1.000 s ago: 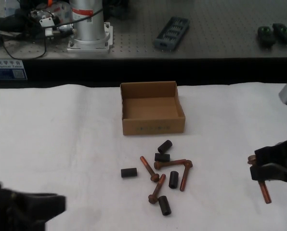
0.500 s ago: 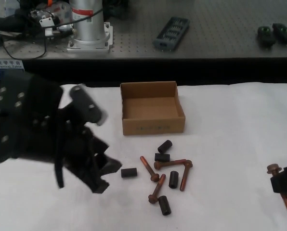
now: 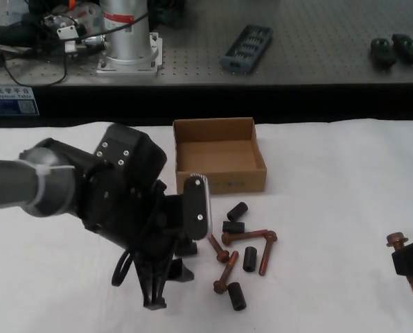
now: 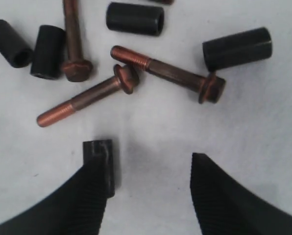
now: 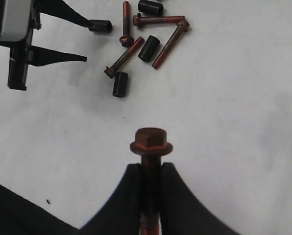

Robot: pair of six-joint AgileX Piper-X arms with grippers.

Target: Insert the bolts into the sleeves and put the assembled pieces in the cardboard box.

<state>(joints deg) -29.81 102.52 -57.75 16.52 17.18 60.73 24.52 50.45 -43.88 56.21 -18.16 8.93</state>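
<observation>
Between right jaws, bolt [image 5: 151, 145]; beside left jaw, sleeve [image 4: 105, 156].

This is a robotics lab. Behind the bench runs a metal optical table [image 3: 317, 48] drilled with a regular grid of mounting holes. It carries an aluminium column [image 3: 127, 31] on a base plate, a tangle of cables [image 3: 19, 38] and a black ribbed fixture [image 3: 247, 46]. The bench is covered by a white cloth [image 3: 331, 180], where a black robot arm [image 3: 116, 194] hangs over loose bolts [image 3: 266, 254] and sleeves [image 3: 249, 259].
</observation>
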